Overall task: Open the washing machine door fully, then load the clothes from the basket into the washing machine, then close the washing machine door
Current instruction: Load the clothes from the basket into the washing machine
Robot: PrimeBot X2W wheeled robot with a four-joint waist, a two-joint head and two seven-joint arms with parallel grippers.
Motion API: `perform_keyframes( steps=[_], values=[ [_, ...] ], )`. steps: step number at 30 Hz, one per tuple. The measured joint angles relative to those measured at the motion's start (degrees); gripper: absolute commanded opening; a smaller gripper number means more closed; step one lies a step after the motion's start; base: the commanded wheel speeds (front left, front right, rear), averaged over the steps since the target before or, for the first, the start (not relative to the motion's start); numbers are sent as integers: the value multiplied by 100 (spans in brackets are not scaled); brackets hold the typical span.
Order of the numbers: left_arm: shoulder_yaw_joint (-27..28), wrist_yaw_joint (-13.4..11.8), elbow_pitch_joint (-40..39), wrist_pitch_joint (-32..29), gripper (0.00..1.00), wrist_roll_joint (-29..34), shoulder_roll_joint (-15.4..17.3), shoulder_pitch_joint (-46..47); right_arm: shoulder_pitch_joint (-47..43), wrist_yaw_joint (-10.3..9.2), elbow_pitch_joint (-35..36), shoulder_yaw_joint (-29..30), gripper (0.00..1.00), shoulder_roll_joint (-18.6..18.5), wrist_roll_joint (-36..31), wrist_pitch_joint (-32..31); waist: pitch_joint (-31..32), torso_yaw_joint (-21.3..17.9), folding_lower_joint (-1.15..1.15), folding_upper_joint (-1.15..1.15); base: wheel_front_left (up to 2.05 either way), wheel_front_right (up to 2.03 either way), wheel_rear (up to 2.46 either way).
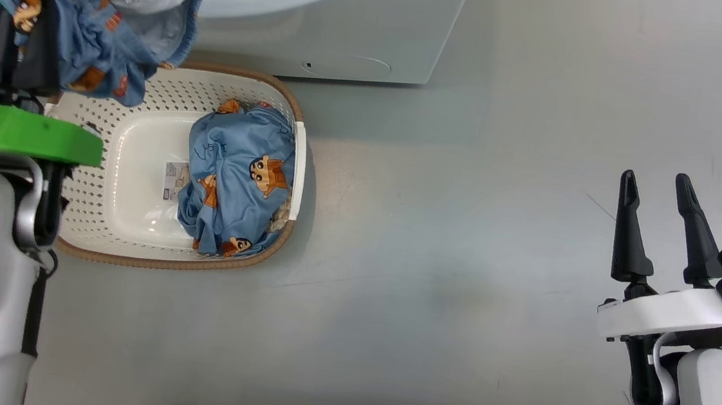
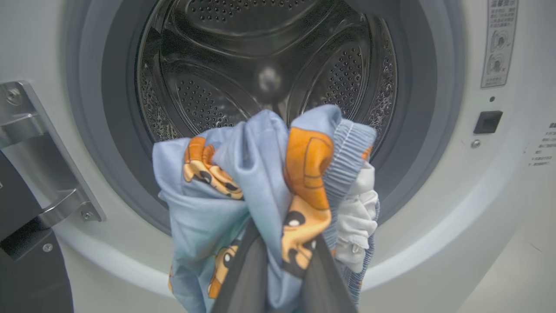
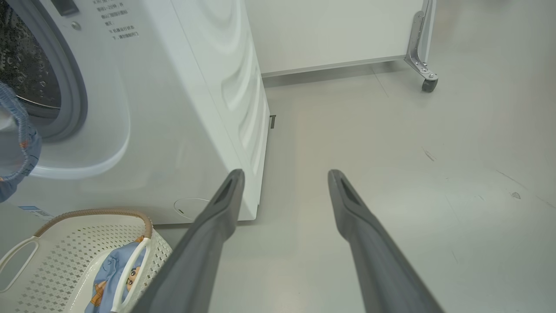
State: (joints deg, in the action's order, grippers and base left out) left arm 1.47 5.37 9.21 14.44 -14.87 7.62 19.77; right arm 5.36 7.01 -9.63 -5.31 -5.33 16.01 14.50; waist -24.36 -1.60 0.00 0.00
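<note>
My left fingers are clenched on a bundle of clothes just before the open washing machine drum. I'd push well inside before letting go. Another garment lies in the basket; my right fingers hang spread, empty.

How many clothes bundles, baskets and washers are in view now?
Clothes bundles: 2, one in the left gripper, one in the basket
Baskets: 1
Washers: 1
Total: 4
</note>
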Motion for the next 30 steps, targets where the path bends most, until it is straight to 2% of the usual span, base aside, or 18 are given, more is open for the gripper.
perform_keyframes(
  steps=[6,18,22,30],
  values=[
    [52,16,204,1,0,37,245,513,157,0,9,-44,100,24,-5,0,-272,-146,0,0,0,0,0],
    [11,68,658,-73,0,124,515,1457,387,0,-10,-108,100,133,-3,0,-647,-460,0,0,0,0,0],
    [20,74,731,-85,0,212,755,1773,410,0,-29,-135,100,156,0,0,-749,-552,0,0,0,0,0],
    [-65,116,1054,-354,0,225,949,2402,480,0,-27,-118,100,169,1,0,-975,-682,0,0,0,0,0]
  ],
)
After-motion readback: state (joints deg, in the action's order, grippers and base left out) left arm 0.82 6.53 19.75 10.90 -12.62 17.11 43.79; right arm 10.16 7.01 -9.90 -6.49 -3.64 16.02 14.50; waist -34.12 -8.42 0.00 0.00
